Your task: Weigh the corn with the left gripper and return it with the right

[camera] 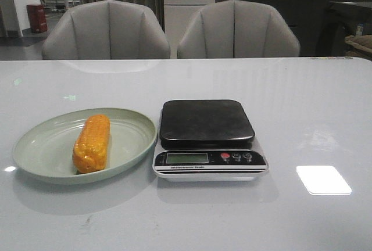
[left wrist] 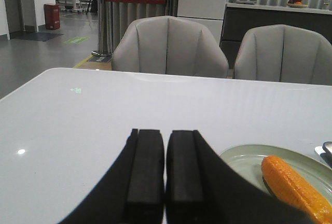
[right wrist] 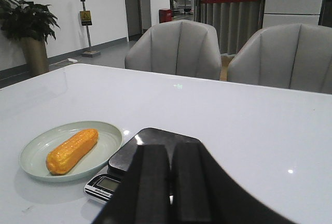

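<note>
White tabletop (camera: 302, 106) fills the foreground, with two grey armchairs (camera: 106, 29) behind it and an open hall beyond.

Front view: the corn (camera: 92, 143) lies lengthwise in the pale green plate (camera: 35, 152), on the left half of the table. Just beside the plate's right rim stands the kitchen scale (camera: 208, 139). Its black platform (camera: 206, 122) carries nothing. Its display is too small to read.

Left wrist view: the left gripper (left wrist: 165, 175) has its two black pads pressed together, with only a thin seam between them and nothing held. It sits apart from the plate (left wrist: 249, 157). The corn (left wrist: 295, 186) rests in the dish, clear of the fingers.

Right wrist view: the right gripper (right wrist: 170, 182) likewise has its pads closed against each other and grips nothing. The scale (right wrist: 135, 154) lies just ahead of it. The corn (right wrist: 71, 150) rests in the plate (right wrist: 106, 136) to the left of the scale.

Task status: the corn lies in the plate, and both grippers are empty and clear of it. This arrangement fits two stages equally. Either the corn is waiting in the plate to be carried to the platform, or it has been weighed and set back in the plate. The pictures do not settle which stage applies.
</note>
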`<state>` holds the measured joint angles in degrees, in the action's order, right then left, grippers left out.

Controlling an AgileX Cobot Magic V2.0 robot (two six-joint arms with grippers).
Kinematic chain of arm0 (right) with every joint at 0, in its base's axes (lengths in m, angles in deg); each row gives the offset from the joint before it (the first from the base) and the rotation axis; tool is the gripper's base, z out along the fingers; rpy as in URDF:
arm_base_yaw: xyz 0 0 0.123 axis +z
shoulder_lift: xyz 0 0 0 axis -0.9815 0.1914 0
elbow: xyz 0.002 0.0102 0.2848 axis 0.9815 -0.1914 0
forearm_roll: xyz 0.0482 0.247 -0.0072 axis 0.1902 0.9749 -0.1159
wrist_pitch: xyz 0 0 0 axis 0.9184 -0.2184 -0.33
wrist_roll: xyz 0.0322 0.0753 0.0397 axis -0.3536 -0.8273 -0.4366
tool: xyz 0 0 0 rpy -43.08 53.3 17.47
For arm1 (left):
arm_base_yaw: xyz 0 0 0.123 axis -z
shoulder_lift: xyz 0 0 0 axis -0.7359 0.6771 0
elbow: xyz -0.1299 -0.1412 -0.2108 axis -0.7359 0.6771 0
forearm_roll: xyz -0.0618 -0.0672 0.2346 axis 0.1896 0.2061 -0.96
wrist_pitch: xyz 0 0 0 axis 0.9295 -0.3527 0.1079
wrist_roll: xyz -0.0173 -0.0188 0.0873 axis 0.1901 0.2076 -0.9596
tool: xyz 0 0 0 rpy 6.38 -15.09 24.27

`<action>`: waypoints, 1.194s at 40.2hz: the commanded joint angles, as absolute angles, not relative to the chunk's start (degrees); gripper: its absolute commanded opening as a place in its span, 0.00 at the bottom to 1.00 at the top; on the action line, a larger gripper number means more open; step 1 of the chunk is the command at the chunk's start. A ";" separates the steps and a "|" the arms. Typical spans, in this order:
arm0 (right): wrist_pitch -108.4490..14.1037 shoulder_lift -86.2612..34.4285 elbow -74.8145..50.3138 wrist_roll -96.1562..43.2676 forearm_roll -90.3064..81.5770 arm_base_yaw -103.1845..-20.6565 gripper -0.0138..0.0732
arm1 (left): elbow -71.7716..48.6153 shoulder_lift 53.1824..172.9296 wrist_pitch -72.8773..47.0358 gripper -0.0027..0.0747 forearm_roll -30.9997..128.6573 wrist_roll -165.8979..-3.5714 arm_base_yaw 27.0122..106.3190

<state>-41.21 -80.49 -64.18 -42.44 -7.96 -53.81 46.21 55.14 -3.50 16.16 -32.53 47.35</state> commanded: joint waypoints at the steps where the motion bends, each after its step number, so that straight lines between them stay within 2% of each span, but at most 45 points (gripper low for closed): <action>1: -37.03 -79.97 -62.68 -41.97 -8.16 -54.03 0.36 | 46.20 53.99 1.32 0.21 16.71 -32.53 47.35; 14: -35.81 -79.97 -63.67 -41.90 -11.80 -54.75 0.36 | 46.20 53.99 1.32 0.21 16.71 -32.53 47.35; 31: -28.20 -81.78 -70.93 -41.95 -16.19 -73.36 0.36 | 46.20 53.99 1.32 0.21 16.71 -32.53 47.35; 37: -27.23 -86.06 -74.50 -41.95 -16.25 -76.09 0.36 | 46.20 53.99 1.32 0.21 16.71 -32.53 47.35; 48: -27.76 -85.96 -74.37 -41.95 -16.65 -77.37 0.36 | 46.20 54.08 1.32 0.21 16.71 -32.53 47.35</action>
<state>-32.48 -84.95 -74.13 -42.44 -15.86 -77.10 46.21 55.14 -3.37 16.16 -32.53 47.35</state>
